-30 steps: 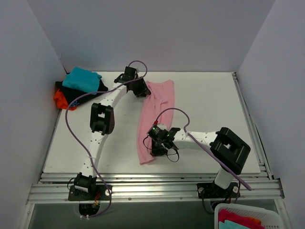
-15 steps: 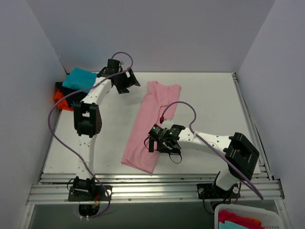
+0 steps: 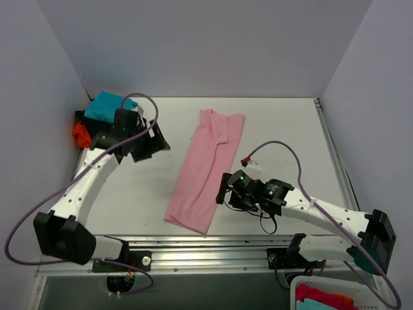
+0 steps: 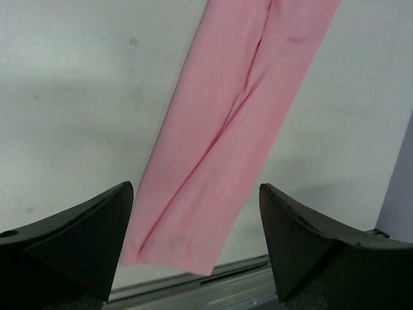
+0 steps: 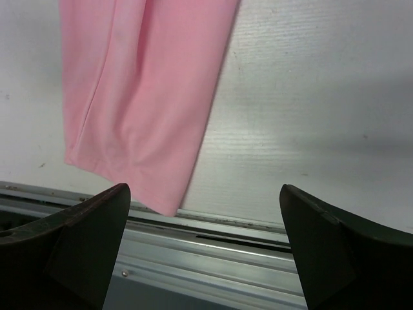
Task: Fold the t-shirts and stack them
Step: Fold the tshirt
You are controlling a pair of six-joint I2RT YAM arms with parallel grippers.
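The light-pink t-shirt (image 3: 206, 169) lies flat on the white table as a long folded strip, slanting from the back centre to the near edge. It runs down the middle of the left wrist view (image 4: 239, 129) and fills the top left of the right wrist view (image 5: 142, 84). My left gripper (image 3: 152, 143) (image 4: 195, 187) is open and empty, off to the shirt's left. My right gripper (image 3: 227, 194) (image 5: 204, 188) is open and empty, just right of the shirt's near end. A teal tee (image 3: 108, 106) lies on black and orange-red cloth (image 3: 80, 134) at the far left.
A metal rail (image 3: 206, 248) runs along the table's near edge, close to the shirt's lower end. A white basket (image 3: 332, 296) with coloured cloth sits at the bottom right, off the table. Grey walls close in the table on three sides.
Both grippers let go of the pink shirt and opened. The left arm swung back to the left, the right arm drew back to the right. The shirt now lies wider and more slanted.
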